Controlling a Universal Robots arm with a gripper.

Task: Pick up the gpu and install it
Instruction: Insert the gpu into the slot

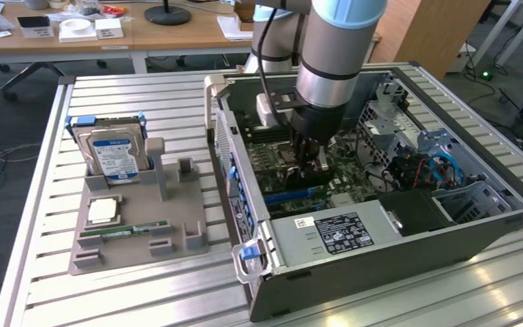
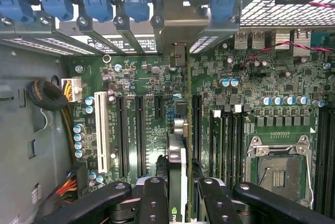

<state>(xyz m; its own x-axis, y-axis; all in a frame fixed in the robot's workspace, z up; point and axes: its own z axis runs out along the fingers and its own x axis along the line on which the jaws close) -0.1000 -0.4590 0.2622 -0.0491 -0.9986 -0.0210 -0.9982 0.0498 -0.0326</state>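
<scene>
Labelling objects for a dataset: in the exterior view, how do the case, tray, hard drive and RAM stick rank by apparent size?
Largest to smallest:
1. Case
2. Tray
3. Hard drive
4. RAM stick

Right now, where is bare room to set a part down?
Free: slatted metal table on the near side of the grey plastic parts tray, and behind it. Crowded: the open dark computer case, where the pincer holds the gpu card.

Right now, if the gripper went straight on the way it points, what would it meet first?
Probably the motherboard. The graphics card clamped in the gripper leads edge-first, so its edge would reach the slots before the gripper does, though depth is unclear.
</scene>
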